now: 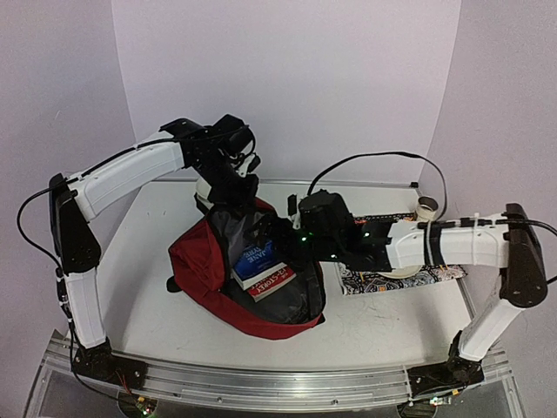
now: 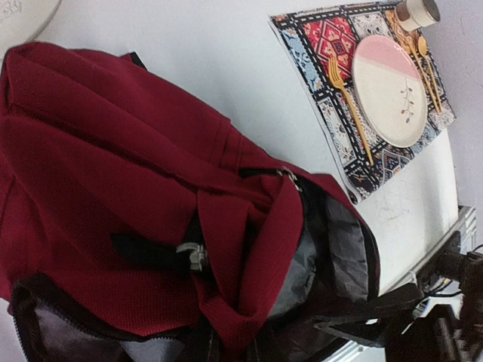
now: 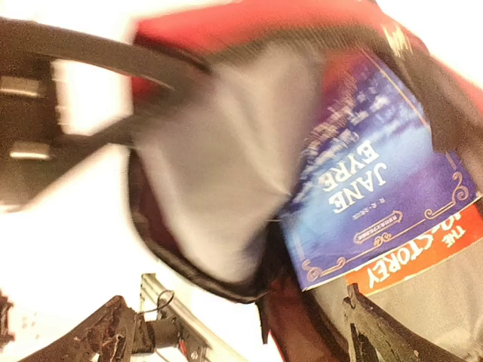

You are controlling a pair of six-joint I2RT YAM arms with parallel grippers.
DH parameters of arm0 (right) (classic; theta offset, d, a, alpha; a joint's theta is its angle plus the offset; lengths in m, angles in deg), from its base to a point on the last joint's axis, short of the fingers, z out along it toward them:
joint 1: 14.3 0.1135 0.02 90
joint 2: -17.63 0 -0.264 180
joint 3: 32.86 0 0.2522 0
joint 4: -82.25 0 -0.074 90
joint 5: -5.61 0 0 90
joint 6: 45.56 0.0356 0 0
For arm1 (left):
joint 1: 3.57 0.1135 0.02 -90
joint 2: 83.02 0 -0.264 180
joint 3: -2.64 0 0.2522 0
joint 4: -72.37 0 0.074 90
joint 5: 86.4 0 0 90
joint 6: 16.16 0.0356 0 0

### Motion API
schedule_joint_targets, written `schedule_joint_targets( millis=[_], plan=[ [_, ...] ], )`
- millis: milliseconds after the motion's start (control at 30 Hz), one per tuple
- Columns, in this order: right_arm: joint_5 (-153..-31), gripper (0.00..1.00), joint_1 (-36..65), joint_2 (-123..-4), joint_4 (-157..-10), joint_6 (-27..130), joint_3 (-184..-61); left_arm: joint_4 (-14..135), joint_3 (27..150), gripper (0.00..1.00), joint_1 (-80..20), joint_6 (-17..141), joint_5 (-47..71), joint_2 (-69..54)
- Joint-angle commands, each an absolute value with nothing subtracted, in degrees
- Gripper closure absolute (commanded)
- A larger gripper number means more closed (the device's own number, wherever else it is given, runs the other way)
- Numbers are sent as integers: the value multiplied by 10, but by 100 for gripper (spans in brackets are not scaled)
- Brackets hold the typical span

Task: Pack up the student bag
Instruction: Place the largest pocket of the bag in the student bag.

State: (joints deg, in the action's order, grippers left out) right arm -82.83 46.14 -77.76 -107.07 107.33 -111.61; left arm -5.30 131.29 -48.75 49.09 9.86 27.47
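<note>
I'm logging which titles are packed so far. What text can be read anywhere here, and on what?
"JANE EYRE": blue book, in the student bag.
"THE ...-STOREY": orange book under it; number unclear.
Small print on the blue cover: too blurred.

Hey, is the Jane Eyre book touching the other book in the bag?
Touching. Right wrist view: Jane Eyre lies overlapping the orange book, no gap.

"JANE EYRE" in pale capitals on blue paperback book cover (image 3: 377, 188), "THE" and "STOREY" in white on orange-banded book beneath (image 3: 423, 260), smaller print blurred
</note>
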Motion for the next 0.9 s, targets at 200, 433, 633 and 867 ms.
schedule_joint_targets(
  millis=[200,433,633,867],
  plan=[
    [-731,2,448,-608,-958,949,-1039,96,1177,57,-533,449,210,164],
    [-752,2,385,-564,-938,925,-983,95,1159,32,-489,481,175,106],
    [-780,2,329,-540,-931,923,-934,92,1107,24,-441,513,154,90],
    [-787,2,309,-560,-931,926,-911,101,1122,27,-439,557,137,159]
  ],
)
